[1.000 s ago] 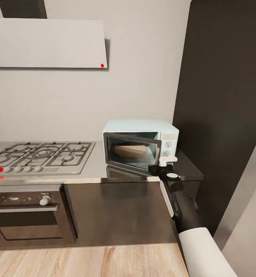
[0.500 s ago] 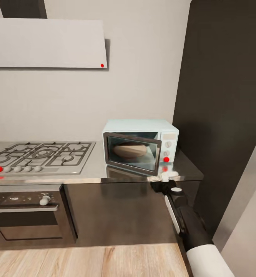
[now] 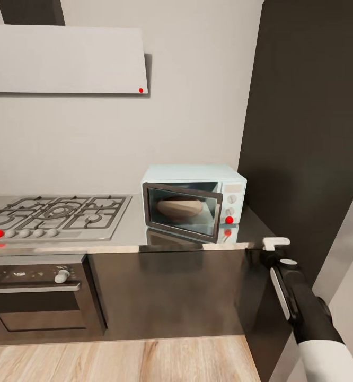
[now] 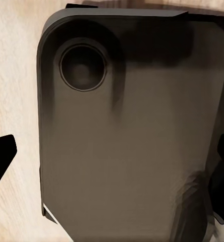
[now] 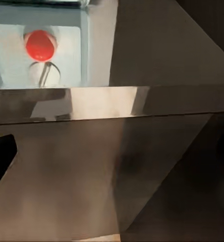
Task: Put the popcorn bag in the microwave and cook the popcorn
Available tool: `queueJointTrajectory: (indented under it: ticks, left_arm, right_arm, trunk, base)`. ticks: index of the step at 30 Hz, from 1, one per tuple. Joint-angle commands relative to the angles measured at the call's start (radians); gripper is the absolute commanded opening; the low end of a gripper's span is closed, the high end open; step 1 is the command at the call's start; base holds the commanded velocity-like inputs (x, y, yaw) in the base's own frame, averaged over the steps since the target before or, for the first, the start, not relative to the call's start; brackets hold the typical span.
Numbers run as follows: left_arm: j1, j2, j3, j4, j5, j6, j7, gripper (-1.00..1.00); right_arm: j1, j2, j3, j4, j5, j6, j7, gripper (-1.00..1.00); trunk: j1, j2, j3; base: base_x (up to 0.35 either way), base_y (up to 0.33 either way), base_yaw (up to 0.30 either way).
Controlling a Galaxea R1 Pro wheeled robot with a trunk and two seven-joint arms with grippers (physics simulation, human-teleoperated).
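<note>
The right hand (image 3: 276, 243) hangs off the desk's (image 3: 129, 233) front right corner, touching nothing; whether its fingers are apart or together cannot be told; the left hand's state cannot be told either; on the desk sits the microwave (image 3: 193, 200), a red button on its front; the popcorn bag (image 3: 179, 207) lies inside behind the glass door; a gas hob (image 3: 54, 212) lies well left.
</note>
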Motion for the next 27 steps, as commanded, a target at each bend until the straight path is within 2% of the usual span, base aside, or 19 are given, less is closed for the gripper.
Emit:
queueJointTrajectory:
  ticks: [1, 3, 5, 9, 10, 11, 12, 13, 16, 27]
  left_arm:
    - [0.000, 0.000, 0.002, 0.000, 0.006, -0.002, -0.003, 1.00]
    - [0.000, 0.000, 0.002, 0.000, 0.006, -0.002, -0.003, 1.00]
    - [0.000, 0.000, 0.002, 0.000, 0.006, -0.002, -0.003, 1.00]
    - [0.000, -0.001, 0.002, -0.001, 0.006, -0.002, -0.003, 1.00]
    - [0.000, -0.001, 0.002, -0.001, 0.006, -0.002, -0.003, 1.00]
    - [0.000, -0.001, 0.003, -0.001, 0.006, -0.002, -0.003, 1.00]
    - [0.000, -0.002, 0.003, -0.002, 0.006, -0.002, 0.000, 1.00]
    - [0.000, -0.001, 0.003, -0.002, 0.006, -0.002, -0.001, 1.00]
    - [0.000, 0.000, 0.002, -0.002, 0.006, -0.001, -0.006, 1.00]
    - [0.000, 0.000, 0.001, -0.001, 0.006, 0.000, -0.007, 1.00]
  right_arm:
    - [-0.001, 0.004, 0.000, -0.020, 0.009, 0.006, 0.004, 1.00]
    - [-0.001, 0.012, 0.001, -0.054, 0.010, 0.012, 0.004, 1.00]
    - [-0.001, 0.017, 0.001, -0.125, 0.010, 0.053, 0.003, 1.00]
    - [-0.001, 0.020, 0.005, -0.164, 0.008, 0.060, 0.002, 1.00]
    - [-0.001, 0.030, 0.005, -0.164, 0.000, 0.055, 0.002, 1.00]
    - [-0.001, 0.042, 0.004, -0.162, -0.010, 0.046, 0.002, 1.00]
    - [-0.001, 0.071, 0.003, -0.157, -0.043, -0.043, -0.005, 1.00]
    - [-0.001, 0.077, 0.004, -0.145, -0.049, -0.080, -0.006, 1.00]
    - [-0.001, 0.079, 0.005, -0.119, -0.053, -0.103, 0.001, 1.00]
    - [-0.001, 0.077, 0.006, -0.113, -0.055, -0.104, 0.006, 1.00]
  trunk:
    - [0.000, -0.001, -0.001]
    - [0.000, -0.001, -0.001]
    - [0.000, -0.001, -0.001]
    - [0.000, -0.001, -0.001]
    - [0.000, -0.001, -0.001]
    - [0.000, -0.001, -0.001]
    - [0.000, -0.001, -0.001]
    - [0.000, -0.001, -0.001]
    - [0.000, -0.001, -0.001]
    - [0.000, -0.001, -0.001]
  base:
    - [0.000, 0.000, 0.000]
    - [0.000, 0.000, 0.000]
    - [0.000, 0.000, 0.000]
    - [0.000, 0.000, 0.000]
    - [0.000, 0.000, 0.000]
    - [0.000, 0.000, 0.000]
    - [0.000, 0.000, 0.000]
    - [0.007, 0.000, 0.000]
    - [0.223, 0.000, 0.000]
    - [0.315, 0.000, 0.000]
